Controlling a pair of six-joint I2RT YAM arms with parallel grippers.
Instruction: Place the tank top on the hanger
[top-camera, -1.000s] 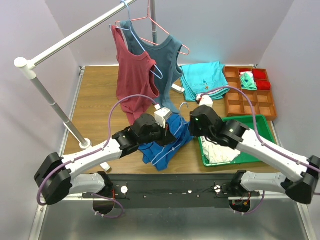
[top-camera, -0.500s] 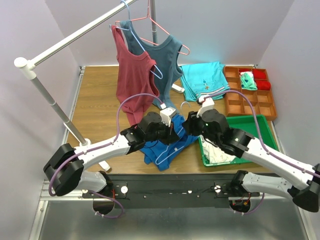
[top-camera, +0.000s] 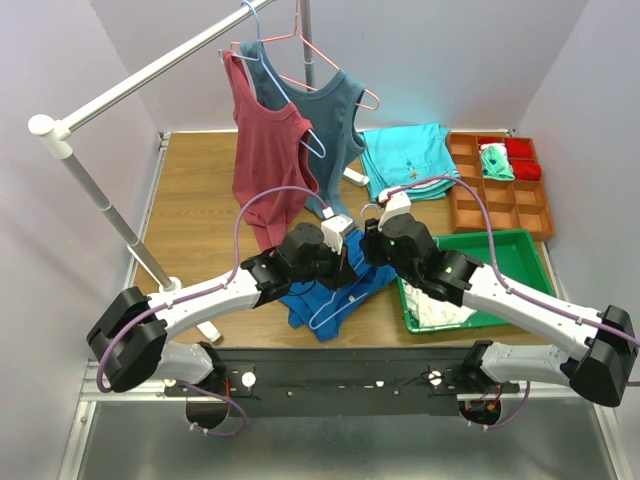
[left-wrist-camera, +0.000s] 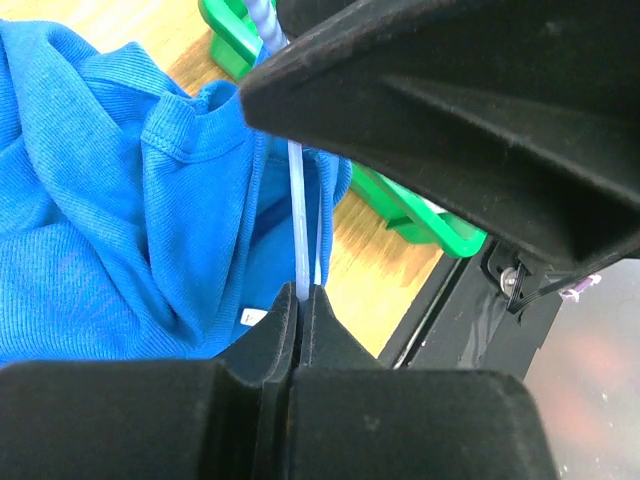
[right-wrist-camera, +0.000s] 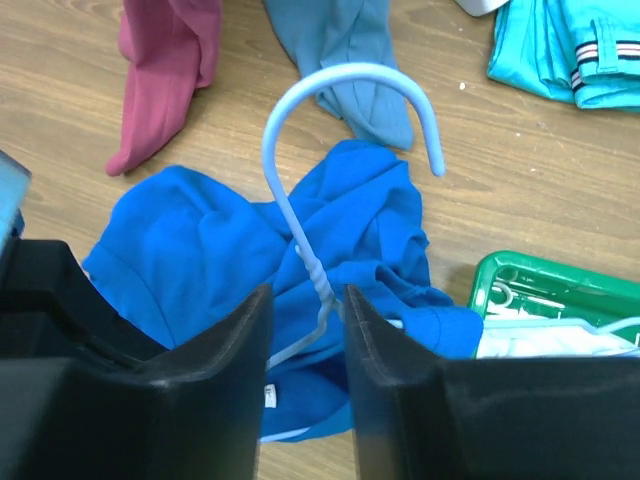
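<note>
Wooden tabletop (top-camera: 190, 200) bears the crumpled royal-blue tank top (right-wrist-camera: 190, 250) close to the arms. On it lies the light-blue hanger (right-wrist-camera: 300, 90), hook pointing away from them. The right gripper (right-wrist-camera: 307, 295) straddles its twisted neck with jaws apart, and the left gripper (left-wrist-camera: 300, 305) is clamped on its wire.

Both arms reach in from the near corners, wrists almost meeting over the tabletop's middle.
The left gripper (left-wrist-camera: 300, 296) has its fingers pressed together, pinching the hanger (left-wrist-camera: 297, 220) wire at their tips. The right gripper (right-wrist-camera: 308, 300) angles downward, its fingers parted either side of the hanger's twisted neck without clamping it.
</note>
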